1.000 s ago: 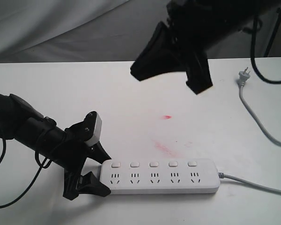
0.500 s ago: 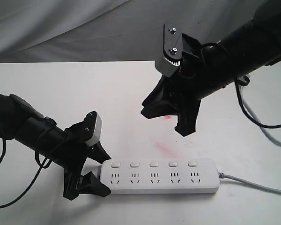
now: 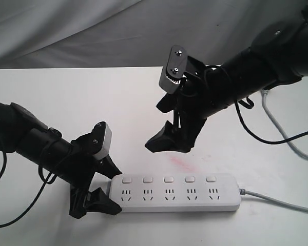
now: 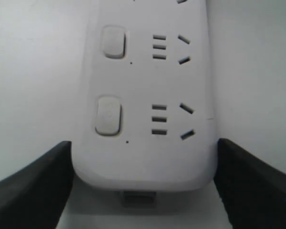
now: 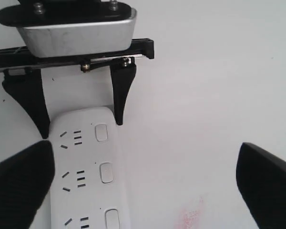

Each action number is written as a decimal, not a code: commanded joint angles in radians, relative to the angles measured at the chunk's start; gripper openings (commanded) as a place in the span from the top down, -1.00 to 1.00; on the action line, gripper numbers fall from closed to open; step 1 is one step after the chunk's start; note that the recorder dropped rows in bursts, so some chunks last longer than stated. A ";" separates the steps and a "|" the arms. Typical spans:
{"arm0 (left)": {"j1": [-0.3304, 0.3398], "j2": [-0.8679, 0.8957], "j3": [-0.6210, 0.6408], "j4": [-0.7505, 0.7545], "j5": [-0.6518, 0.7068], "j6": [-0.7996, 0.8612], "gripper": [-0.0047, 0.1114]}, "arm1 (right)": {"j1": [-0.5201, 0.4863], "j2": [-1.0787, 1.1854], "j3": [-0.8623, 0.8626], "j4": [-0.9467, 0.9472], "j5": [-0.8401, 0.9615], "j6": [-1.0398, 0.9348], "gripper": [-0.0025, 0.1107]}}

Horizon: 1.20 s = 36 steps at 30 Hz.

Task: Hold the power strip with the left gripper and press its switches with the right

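the power strip (image 3: 177,193) is lying flat on the white table (image 3: 66,102), low in the exterior view, its grey cord (image 3: 277,201) trailing off to the right. the left gripper (image 3: 113,191) is clamping the strip's cordless end, one finger pressing against each long side. the right gripper (image 3: 169,143) is hovering above the table just behind the strip, over a reddish smear (image 3: 182,163), its fingers spreading wide and holding nothing
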 commanded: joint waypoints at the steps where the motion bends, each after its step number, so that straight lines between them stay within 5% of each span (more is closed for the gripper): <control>1: -0.005 -0.001 -0.003 -0.007 -0.004 0.003 -0.04 | 0.002 0.010 0.006 0.012 -0.007 -0.007 -0.84; 29: -0.005 -0.001 -0.003 -0.007 -0.004 0.003 -0.04 | 0.003 0.138 -0.017 0.152 -0.017 -0.191 -0.86; 36: -0.005 -0.001 -0.003 -0.007 -0.004 0.003 -0.04 | 0.076 0.170 -0.036 0.160 -0.122 -0.291 -0.86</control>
